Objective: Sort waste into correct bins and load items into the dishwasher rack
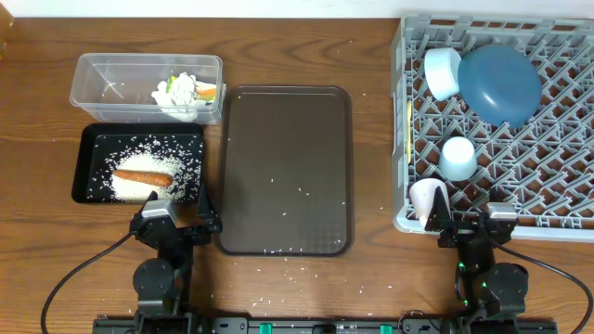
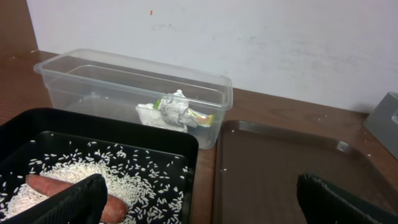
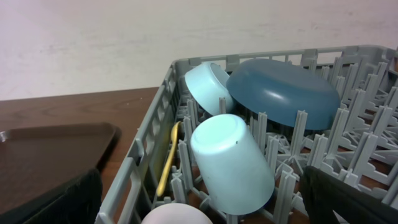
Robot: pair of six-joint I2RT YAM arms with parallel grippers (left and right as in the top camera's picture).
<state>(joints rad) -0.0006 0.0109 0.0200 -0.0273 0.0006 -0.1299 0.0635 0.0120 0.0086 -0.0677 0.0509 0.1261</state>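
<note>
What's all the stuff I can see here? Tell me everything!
clear tub: 1, see-through, far left
paper wad: 1 clump, white, in the tub
wrapper: 1, yellow-green, in the tub beside the paper
black tray: 1, black, in front of the tub
rice: many grains, white, mostly in the black tray, some scattered
carrot: 1, orange, on the rice
brown tray: 1, dark brown, middle
rack: 1, grey, right
bowl: 1, dark blue, in rack
bowl: 1, light blue, beside dark blue bowl
blue cup: 1, light blue, in rack
pink cup: 1, pink, rack's near corner
spoon: 1, yellow, along rack's left wall
left arm: 1, black, jaws open
right arm: 1, black, jaws open
</note>
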